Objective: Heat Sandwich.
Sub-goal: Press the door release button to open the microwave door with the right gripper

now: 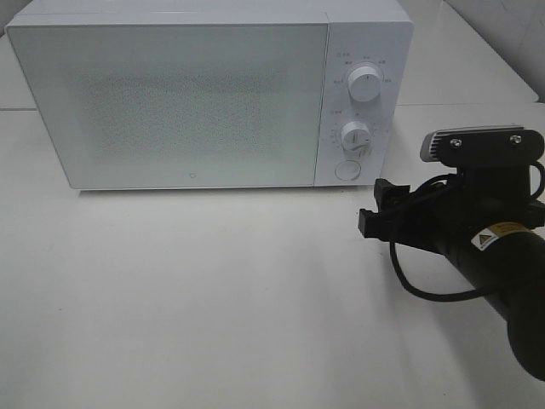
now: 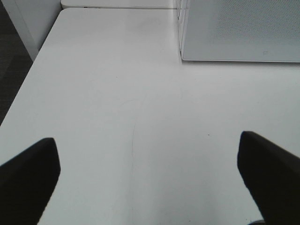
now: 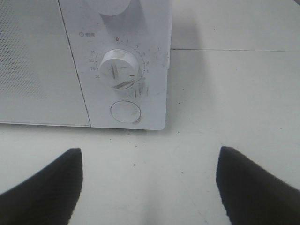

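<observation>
Sandwich not in view; microwave (image 1: 170,102) door shut, so contents can't be told. R hand (image 1: 377,206) wide, empty, just in front of microwave's round button (image 3: 125,112), so nearer arm. L hand (image 2: 150,180) wide, empty, front-left of microwave.

The microwave (image 1: 362,38) ahead of the right gripper (image 1: 376,206) has a smooth white plastic shell with a soft sheen. Its door (image 1: 179,102) is a glossy pane over fine dotted mesh. The timer knob (image 3: 118,67) looks like satin plastic, with dark scuffs below it. The table (image 1: 213,290) under the gripper is matt white and faintly scratched. The fingers (image 3: 42,192) are matt black.
</observation>
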Robot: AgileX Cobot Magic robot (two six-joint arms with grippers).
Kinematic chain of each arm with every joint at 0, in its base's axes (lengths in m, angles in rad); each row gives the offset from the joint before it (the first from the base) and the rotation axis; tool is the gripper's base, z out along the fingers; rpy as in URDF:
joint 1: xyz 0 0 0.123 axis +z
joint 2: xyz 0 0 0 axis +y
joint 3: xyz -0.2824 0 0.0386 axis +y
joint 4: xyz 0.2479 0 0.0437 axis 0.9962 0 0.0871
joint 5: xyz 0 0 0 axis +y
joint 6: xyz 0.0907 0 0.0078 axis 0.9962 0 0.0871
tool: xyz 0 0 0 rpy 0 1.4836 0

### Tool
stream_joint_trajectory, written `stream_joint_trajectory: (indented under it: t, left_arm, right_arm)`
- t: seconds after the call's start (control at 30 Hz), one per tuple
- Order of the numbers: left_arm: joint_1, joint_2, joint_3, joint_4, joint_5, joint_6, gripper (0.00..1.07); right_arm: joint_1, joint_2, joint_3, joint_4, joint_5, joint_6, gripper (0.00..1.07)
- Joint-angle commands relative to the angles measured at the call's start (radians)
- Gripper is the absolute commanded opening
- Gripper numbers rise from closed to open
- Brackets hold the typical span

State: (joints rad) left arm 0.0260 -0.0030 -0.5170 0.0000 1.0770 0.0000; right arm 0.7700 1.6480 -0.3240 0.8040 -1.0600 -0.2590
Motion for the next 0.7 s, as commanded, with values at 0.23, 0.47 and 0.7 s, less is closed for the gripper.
stream_joint_trajectory:
  t: [0.23,0.47,0.7]
  left_arm:
    - [0.003,-0.009,0.001,0.000,-0.010,0.000,0.98]
    - [0.003,-0.009,0.001,0.000,-0.010,0.000,0.98]
    - [0.003,-0.009,0.001,0.000,-0.010,0.000,0.98]
  right_arm:
    - [0.076,0.039,-0.065,0.110,0.015,-0.071,0.76]
    - [0.095,0.044,-0.082,0.126,0.039,-0.079,0.76]
    - [0.095,0.044,-0.082,0.126,0.039,-0.047,0.76]
